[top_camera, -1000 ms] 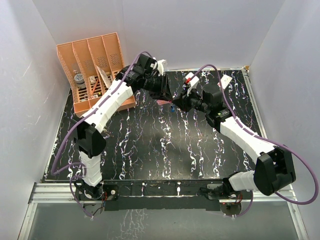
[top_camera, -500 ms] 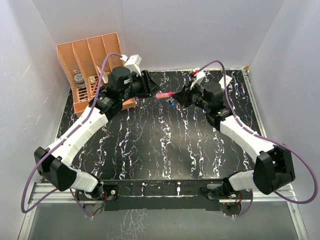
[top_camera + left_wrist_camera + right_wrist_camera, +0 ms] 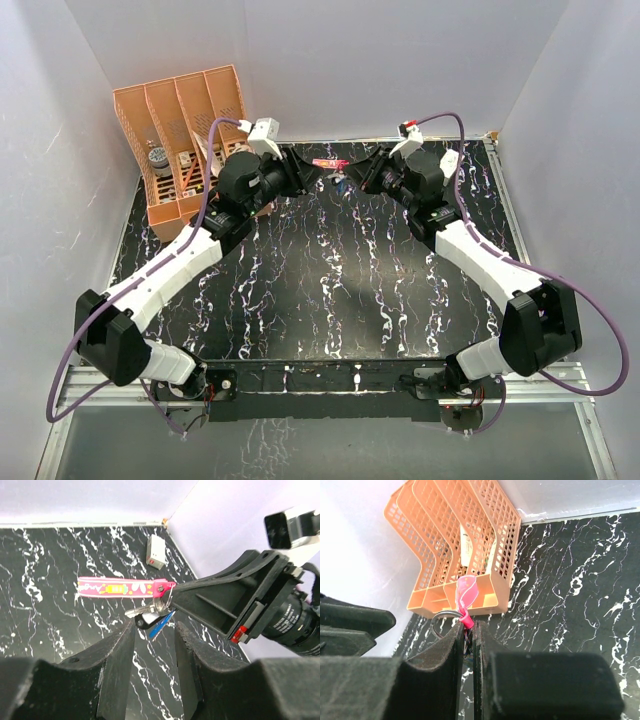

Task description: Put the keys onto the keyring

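The keyring (image 3: 120, 587) is a pink strap held out level above the table, seen small in the top view as the keyring (image 3: 325, 162). The keys (image 3: 150, 616), one blue, one black-headed and one silver, hang from its metal ring. They show as a small dark clump, the keys (image 3: 338, 179), in the top view. My right gripper (image 3: 468, 627) is shut on the ring end of the keyring (image 3: 466, 592), its wire ring (image 3: 440, 617) sticking out to the left. My left gripper (image 3: 154, 630) stands open just short of the keys, nothing between its fingers. The two grippers, left gripper (image 3: 303, 172) and right gripper (image 3: 354, 172), face each other at the back.
An orange slotted organizer (image 3: 185, 140) with small items in it stands at the back left, close behind the left arm. A small white box (image 3: 156, 558) lies near the back right corner. White walls enclose the black marbled table (image 3: 330, 290).
Both grippers and the keyring moved toward the back wall. The left arm swung its elbow down to the left, and its jaws opened wider and backed off from the keys.
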### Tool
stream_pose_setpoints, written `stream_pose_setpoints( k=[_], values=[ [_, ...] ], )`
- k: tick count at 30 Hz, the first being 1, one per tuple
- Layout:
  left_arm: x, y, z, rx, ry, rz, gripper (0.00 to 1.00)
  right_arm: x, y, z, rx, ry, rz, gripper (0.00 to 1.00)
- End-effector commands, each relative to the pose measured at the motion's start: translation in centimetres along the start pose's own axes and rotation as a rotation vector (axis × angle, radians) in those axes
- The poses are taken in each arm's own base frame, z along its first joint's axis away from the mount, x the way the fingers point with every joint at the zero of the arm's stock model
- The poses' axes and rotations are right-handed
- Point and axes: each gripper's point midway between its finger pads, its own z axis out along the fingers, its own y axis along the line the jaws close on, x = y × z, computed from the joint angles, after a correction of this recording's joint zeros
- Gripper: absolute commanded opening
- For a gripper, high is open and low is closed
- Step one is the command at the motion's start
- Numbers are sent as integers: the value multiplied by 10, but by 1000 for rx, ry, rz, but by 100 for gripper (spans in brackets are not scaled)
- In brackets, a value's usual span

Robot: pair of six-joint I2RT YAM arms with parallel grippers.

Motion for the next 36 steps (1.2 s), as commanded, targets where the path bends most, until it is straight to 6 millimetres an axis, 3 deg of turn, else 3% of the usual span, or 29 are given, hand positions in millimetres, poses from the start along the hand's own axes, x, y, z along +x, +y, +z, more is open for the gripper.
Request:
stream_pose_setpoints(
  k=[1,13,23,36],
  values=[
    [-30,-16,6,47,-145,66,37,-49,23,2,-29,-148,109,0],
    [-16,-26,41,90,-141,152,38,-63,15,6,62,-191,253,0],
    [-28,-33,40,99,-207,156,39,-60,6,5,111,-191,284,0],
    [-37,-41,47,120,-241,154,40,-54,10,7,86,-167,283,0]
  ],
)
